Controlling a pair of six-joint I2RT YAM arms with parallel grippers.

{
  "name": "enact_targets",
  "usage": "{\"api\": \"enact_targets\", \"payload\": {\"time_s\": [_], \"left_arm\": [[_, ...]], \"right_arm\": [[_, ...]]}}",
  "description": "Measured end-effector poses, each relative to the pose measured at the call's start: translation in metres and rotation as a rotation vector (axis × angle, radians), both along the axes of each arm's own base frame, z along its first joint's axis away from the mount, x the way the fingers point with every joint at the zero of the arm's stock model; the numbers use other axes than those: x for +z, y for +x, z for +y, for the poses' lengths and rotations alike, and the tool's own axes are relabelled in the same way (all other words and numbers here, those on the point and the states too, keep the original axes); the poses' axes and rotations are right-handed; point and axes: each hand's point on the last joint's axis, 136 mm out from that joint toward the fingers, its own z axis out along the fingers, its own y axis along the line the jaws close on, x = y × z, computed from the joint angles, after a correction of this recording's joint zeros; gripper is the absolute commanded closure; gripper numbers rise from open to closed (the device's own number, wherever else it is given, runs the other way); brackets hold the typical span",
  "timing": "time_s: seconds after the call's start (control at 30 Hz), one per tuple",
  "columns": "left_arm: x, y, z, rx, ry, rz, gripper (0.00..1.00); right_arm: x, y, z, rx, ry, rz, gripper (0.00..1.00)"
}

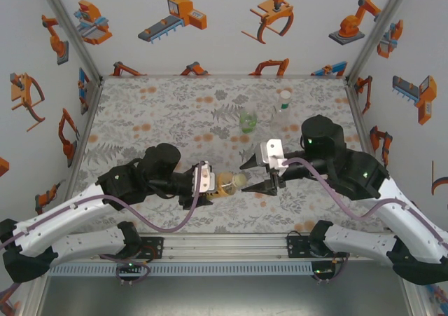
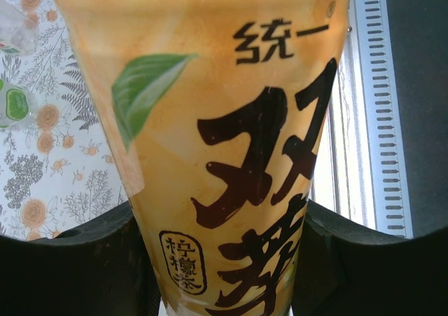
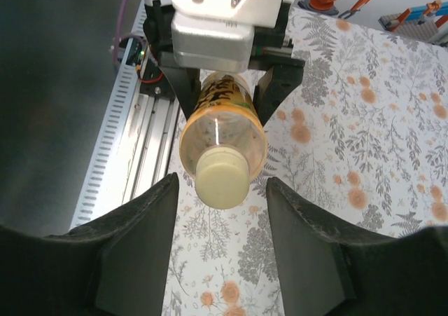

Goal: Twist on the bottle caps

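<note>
Right gripper [image 3: 220,184] is hanging unclenched, its fingers flanking the cap [image 3: 221,178] with gaps on both sides. The cap is sitting on the neck of the amber bottle [image 3: 222,116], which the left gripper [image 1: 208,188] is clamping sideways over the table [image 1: 140,120]. Risk, judging: an off-centre closing is knocking the cap crooked and cross-threading it, or the bottle is spinning in the left clamp.

The top camera looks down from the 6 o'clock edge over the whole counter [image 1: 140,113]. The left wrist camera hugs the amber bottle [image 2: 224,155] from 9 o'clock. The right wrist camera faces its cap [image 3: 222,179] closely from 3 o'clock. All three views share that bottle.
</note>
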Motion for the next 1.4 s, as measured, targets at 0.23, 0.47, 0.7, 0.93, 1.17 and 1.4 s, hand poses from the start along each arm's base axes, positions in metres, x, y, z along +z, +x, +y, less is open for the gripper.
{"api": "enact_targets", "payload": {"time_s": [0.23,0.47,0.7,0.93,1.17,1.4], "left_arm": [[0.001,-0.001,0.000,-0.001,-0.003,-0.001,1.00],[0.001,0.000,0.000,-0.001,-0.005,-0.002,1.00],[0.002,0.000,0.000,-0.001,-0.010,-0.004,1.00],[0.002,0.000,-0.001,-0.001,-0.009,-0.004,1.00],[0.002,0.000,0.000,0.000,-0.007,-0.004,1.00],[-0.008,0.006,0.004,0.040,0.040,-0.004,1.00]], "right_arm": [[-0.013,0.002,0.002,0.002,-0.022,-0.001,0.56],[-0.011,0.003,0.004,0.005,-0.007,-0.011,0.56],[-0.006,0.003,0.005,0.011,0.015,-0.021,0.57],[-0.005,0.000,0.006,0.027,0.019,-0.007,0.72],[-0.005,0.002,0.006,-0.007,0.014,0.061,1.00],[-0.018,0.026,0.007,-0.239,0.046,0.378,1.00]]}}
